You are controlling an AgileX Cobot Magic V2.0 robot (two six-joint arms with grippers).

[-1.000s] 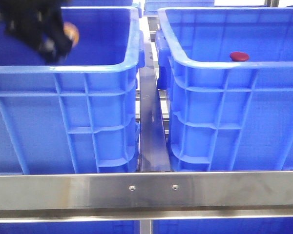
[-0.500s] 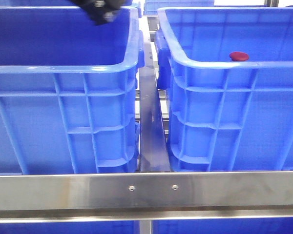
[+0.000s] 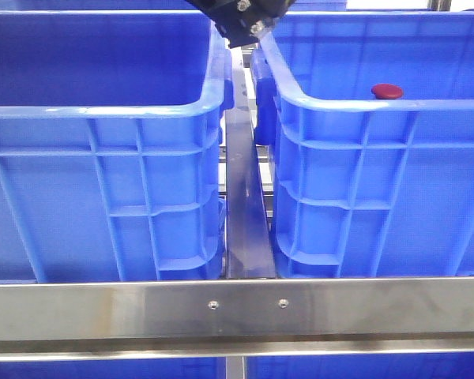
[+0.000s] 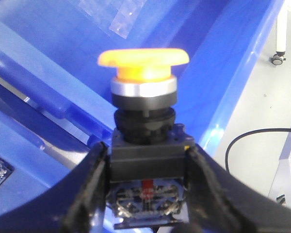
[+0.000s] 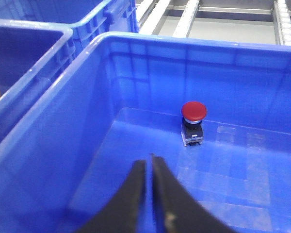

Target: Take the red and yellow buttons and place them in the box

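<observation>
The left hand (image 4: pixel 145 194) clamps a yellow button (image 4: pixel 143 63) above the gap between 2 blue crates; the right hand (image 5: pixel 149 167), fingers together, hovers above the box (image 5: pixel 223 53) with a red button (image 5: pixel 193 111) on its floor.

Box (image 3: pixel 355 197): blue moulded plastic, ribbed outer wall, glossy floor with reflections. Neighbouring crate (image 3: pixel 103 189): same blue plastic, semi-gloss. Rail (image 3: pixel 237 312) in front of box: brushed metal, dull sheen. Red button (image 5: pixel 193 111) in box: smooth cap, slightly matt. Yellow button (image 4: pixel 143 59): smooth glossy orange-yellow cap, bright metal collar, matt black plastic body. Left gripper fingers (image 4: pixel 85 194): black, glossy.
</observation>
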